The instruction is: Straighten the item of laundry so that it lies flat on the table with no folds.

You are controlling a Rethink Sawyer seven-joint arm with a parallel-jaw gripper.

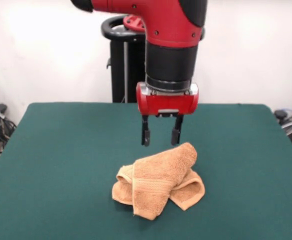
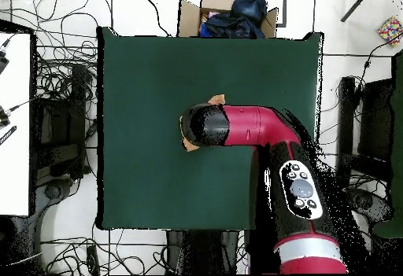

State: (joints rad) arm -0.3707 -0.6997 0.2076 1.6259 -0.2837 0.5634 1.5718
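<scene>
The orange-tan washcloth (image 1: 160, 183) lies crumpled and folded over itself on the green table (image 1: 61, 160), near the front middle. One thick fold crosses over the others; no tag shows. My gripper (image 1: 161, 139) hangs just above the cloth's far top edge, fingers open and empty, not touching it. In the overhead view the arm (image 2: 244, 126) covers most of the washcloth; only small corners (image 2: 216, 99) stick out beside it, and the gripper is hidden under the arm.
The robot's black pedestal (image 1: 123, 65) stands behind the table's far edge. A cardboard box with dark cloth (image 2: 232, 13) sits past the table's top edge in the overhead view. Cables lie on the floor at the left (image 2: 55, 76).
</scene>
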